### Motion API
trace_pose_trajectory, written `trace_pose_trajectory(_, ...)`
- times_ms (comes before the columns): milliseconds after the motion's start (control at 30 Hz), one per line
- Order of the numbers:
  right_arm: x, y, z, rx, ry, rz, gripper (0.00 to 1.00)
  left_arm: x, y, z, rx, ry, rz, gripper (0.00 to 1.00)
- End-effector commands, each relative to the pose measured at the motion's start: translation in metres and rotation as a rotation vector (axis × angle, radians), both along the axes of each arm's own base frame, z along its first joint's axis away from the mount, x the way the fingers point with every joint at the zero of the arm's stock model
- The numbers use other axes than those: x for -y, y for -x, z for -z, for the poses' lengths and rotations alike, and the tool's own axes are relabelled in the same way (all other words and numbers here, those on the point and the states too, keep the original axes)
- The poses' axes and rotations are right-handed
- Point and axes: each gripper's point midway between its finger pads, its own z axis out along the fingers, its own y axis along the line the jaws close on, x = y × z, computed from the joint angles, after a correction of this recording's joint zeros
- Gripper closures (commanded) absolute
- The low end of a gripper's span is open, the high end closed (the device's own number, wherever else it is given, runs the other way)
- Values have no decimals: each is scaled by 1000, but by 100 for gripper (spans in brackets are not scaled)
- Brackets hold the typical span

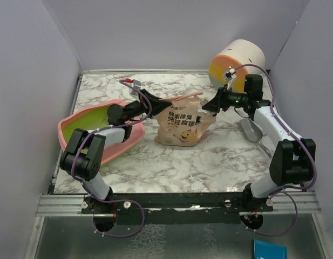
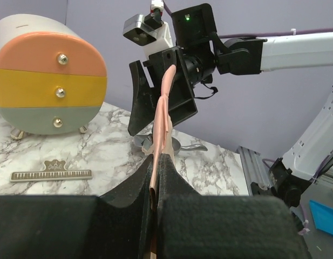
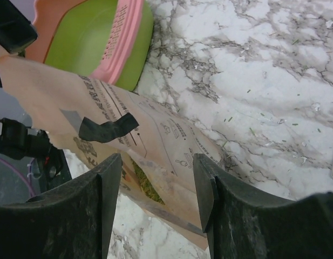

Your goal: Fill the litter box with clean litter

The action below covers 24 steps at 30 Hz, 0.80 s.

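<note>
The tan litter pouch (image 1: 182, 125) with a cartoon cat and black Chinese text stands mid-table. My left gripper (image 1: 155, 102) is shut on its pinkish top edge, which shows edge-on between the pads in the left wrist view (image 2: 156, 162). My right gripper (image 1: 205, 109) is open at the pouch's upper right corner, its jaws either side of the edge (image 2: 165, 89). In the right wrist view the pouch (image 3: 171, 135) lies just beyond the open fingers (image 3: 158, 162). The pink litter box (image 1: 74, 120) with a green inside sits left, tilted, and shows in the right wrist view (image 3: 96, 38). No loose litter shows.
The round cream-orange-yellow drawer unit (image 1: 236, 60) stands at the back right (image 2: 47, 81). A grey metal scoop (image 1: 252, 129) lies under the right arm (image 2: 182, 145). A small slotted strip (image 2: 51, 174) lies on the marble. Purple walls close three sides.
</note>
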Motion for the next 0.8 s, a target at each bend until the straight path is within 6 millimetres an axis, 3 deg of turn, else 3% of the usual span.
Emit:
trace_pose_trajectory(0, -12, 23, 2, -19, 14, -125, 45, -7, 31, -80, 371, 153, 0, 100)
trace_pose_trajectory(233, -24, 30, 28, -55, 41, -167, 45, 3, 36, -83, 389, 146, 45, 100)
trace_pose_trajectory(467, -28, 39, 28, -46, 63, -201, 47, 6, 37, -80, 396, 134, 60, 100)
trace_pose_trajectory(533, -30, 43, 29, -31, 71, -212, 53, 6, 37, -79, 394, 133, 62, 100)
trace_pose_trajectory(633, -31, 44, 41, -53, 140, -191, 73, 7, 37, -80, 401, 130, 65, 100)
trace_pose_trajectory(767, -25, 29, 48, -59, 256, -91, 94, 8, 35, -80, 398, 126, 77, 100)
